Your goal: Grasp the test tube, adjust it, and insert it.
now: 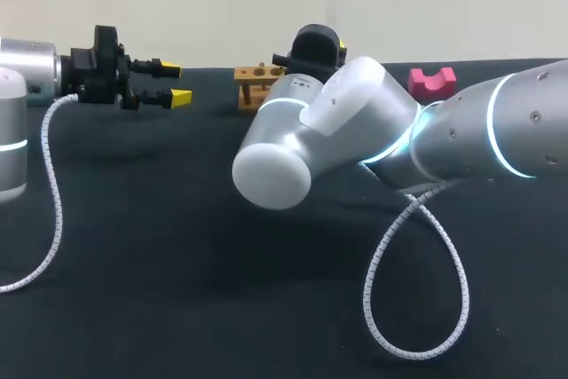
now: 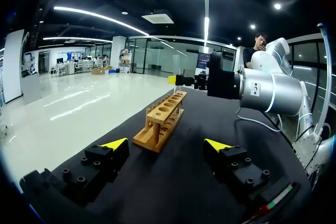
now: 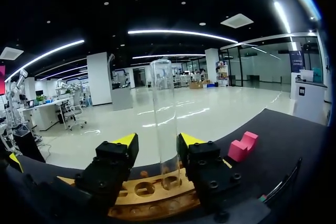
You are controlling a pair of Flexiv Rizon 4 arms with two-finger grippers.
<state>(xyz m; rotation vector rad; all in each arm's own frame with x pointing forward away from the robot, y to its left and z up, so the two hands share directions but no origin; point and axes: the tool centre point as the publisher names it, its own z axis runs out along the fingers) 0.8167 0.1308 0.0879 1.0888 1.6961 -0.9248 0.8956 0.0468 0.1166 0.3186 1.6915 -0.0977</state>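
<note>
Insertion is looking half-done: your right gripper (image 3: 157, 142) is open around the upright clear glass test tube (image 3: 164, 103), base apparently entering the pale wooden rack (image 3: 137, 195); seating is pending. Meanwhile your left gripper (image 2: 165, 144) is hanging wide, empty.

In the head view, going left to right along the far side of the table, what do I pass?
Left gripper with yellow tips → light wooden test tube rack → pink notched block.

A table covered in black cloth (image 1: 177, 290) carries a light wooden test-tube rack with round holes (image 1: 253, 71) near its far edge. A bright pink notched block (image 1: 431, 81) sits further right, well apart. A white coiled cable (image 1: 465, 295) seems to rest on the cloth.
</note>
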